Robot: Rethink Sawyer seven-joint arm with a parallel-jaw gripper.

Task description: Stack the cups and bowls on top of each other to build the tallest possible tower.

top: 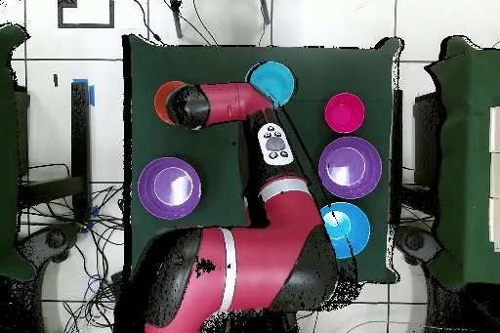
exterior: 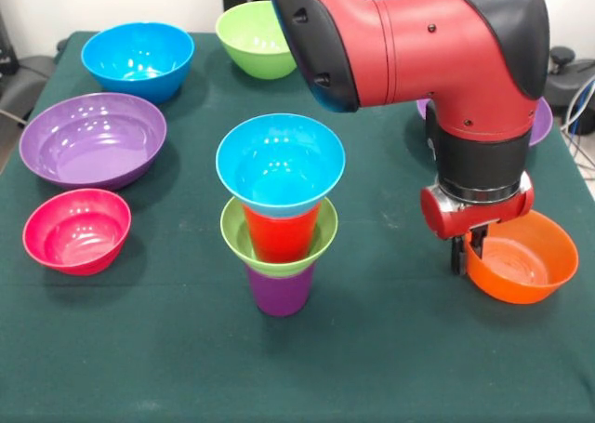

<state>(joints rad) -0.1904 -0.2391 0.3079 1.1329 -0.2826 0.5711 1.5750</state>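
Observation:
The tower stands mid-table: a purple cup (exterior: 279, 293) at the bottom, then a small lime green bowl (exterior: 235, 237), a red cup (exterior: 279, 235) and a small blue bowl (exterior: 279, 167) on top, upright. The top blue bowl also shows in the overhead view (top: 271, 82). My gripper (exterior: 465, 254) is right of the tower, down at the left rim of the orange bowl (exterior: 521, 260), shut on that rim. The orange bowl sits low at the table. In the overhead view the orange bowl (top: 164, 100) peeks out beside the arm, which hides the gripper.
A pink bowl (exterior: 76, 230), a wide purple bowl (exterior: 93, 139) and a large blue bowl (exterior: 138, 59) stand at the left. A lime green bowl (exterior: 253, 37) is at the back. A second purple bowl (exterior: 542, 125) is mostly hidden behind the arm.

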